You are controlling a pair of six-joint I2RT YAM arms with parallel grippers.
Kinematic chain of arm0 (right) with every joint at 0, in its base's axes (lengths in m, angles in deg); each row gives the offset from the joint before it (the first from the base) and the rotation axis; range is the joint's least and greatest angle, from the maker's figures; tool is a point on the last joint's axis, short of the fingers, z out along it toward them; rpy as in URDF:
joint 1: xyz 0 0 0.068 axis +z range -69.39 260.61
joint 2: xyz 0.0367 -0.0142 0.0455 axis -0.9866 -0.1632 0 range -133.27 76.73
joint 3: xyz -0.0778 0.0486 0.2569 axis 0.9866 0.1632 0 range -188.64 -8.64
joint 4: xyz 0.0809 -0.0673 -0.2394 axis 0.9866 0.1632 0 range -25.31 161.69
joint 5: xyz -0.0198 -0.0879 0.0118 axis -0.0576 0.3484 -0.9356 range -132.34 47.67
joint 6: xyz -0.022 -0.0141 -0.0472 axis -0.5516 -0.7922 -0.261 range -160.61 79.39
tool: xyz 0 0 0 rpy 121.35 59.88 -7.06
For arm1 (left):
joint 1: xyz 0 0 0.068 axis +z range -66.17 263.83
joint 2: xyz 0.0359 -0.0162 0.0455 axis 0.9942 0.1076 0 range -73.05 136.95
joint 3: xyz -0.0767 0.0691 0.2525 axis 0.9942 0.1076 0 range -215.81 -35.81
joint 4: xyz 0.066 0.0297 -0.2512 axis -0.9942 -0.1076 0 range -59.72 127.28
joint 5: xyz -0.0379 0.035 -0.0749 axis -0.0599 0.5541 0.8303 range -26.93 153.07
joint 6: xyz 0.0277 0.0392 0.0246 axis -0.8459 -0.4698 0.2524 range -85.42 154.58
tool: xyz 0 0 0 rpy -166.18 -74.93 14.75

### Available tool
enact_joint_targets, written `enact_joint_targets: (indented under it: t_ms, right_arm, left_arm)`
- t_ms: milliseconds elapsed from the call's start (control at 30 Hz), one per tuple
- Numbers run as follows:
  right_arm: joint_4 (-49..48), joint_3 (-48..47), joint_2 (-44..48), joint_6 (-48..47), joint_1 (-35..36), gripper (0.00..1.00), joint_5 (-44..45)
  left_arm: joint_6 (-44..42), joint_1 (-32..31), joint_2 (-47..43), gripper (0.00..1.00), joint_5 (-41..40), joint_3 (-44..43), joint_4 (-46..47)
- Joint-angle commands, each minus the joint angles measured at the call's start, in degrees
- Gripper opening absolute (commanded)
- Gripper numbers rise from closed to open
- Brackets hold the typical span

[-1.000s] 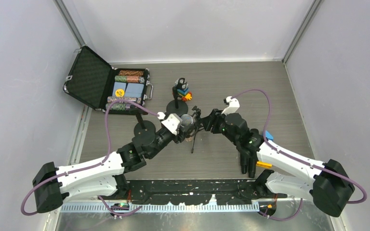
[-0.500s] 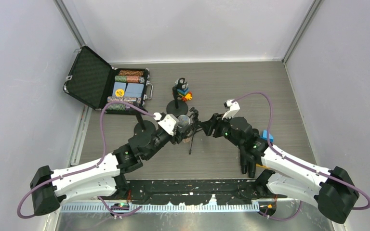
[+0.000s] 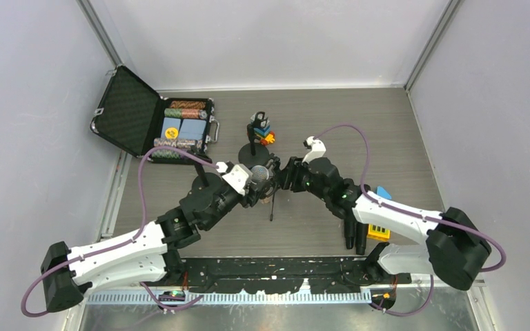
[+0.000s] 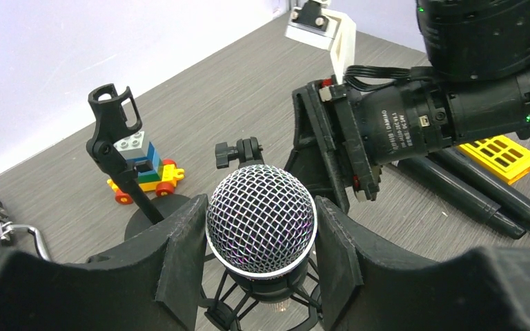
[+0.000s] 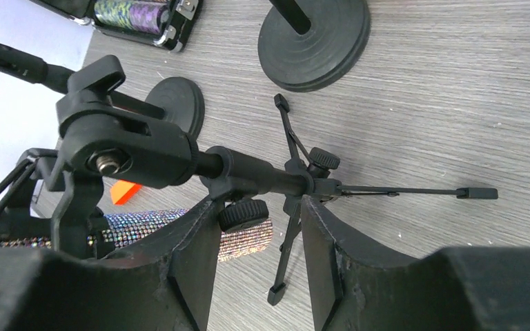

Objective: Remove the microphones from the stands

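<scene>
Microphone (image 4: 261, 210), mesh head up, sits in its tripod stand (image 5: 262, 181) mid-table, pinched by the left gripper (image 4: 259, 215) jaws. The right gripper (image 5: 255, 207) jaws straddle the stand's stem; whether they clamp it, I cannot tell.

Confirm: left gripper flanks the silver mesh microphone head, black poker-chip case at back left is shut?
No: the black poker-chip case is open, lid up, in the top view. Left gripper does flank the silver mesh microphone head.
</scene>
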Motion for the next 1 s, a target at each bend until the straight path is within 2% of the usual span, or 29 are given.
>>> enact_joint_targets:
  t_ms: [0, 167, 367, 533, 700, 833, 967]
  right_arm:
    - [6.56, -3.75, -3.01, 0.04, -0.14, 0.49, 5.89]
    - [6.64, -2.64, -1.36, -2.64, -0.15, 0.44, 2.80]
    - [6.16, -1.34, 0.69, -7.37, -0.15, 0.41, -9.06]
    - [6.62, -1.44, 1.41, -8.68, -0.15, 0.39, -13.39]
    - [7.45, -1.91, 0.52, -8.32, -0.15, 0.32, -13.36]
    - [9.04, -3.32, 0.91, -7.39, -0.11, 0.41, -10.78]
    - [2.11, -1.40, 3.32, -4.65, -0.15, 0.49, -13.13]
  left_arm:
    - [-1.39, -0.11, -2.38, 0.00, 2.84, -3.58, 0.00]
    - [-5.11, -0.07, -3.84, 0.00, 4.83, -3.21, -0.14]
    - [-14.68, 0.48, -4.94, 0.00, 7.67, -4.49, -6.32]
    - [-15.63, 4.75, -6.03, 0.00, 14.07, -4.54, -10.99]
    - [-14.65, 7.82, -6.59, 0.00, 15.46, -1.77, -6.48]
    - [-11.19, 8.39, -4.87, 0.00, 17.34, -0.48, -4.36]
    - [-7.23, 8.41, -3.32, 0.00, 16.90, 0.42, -3.45]
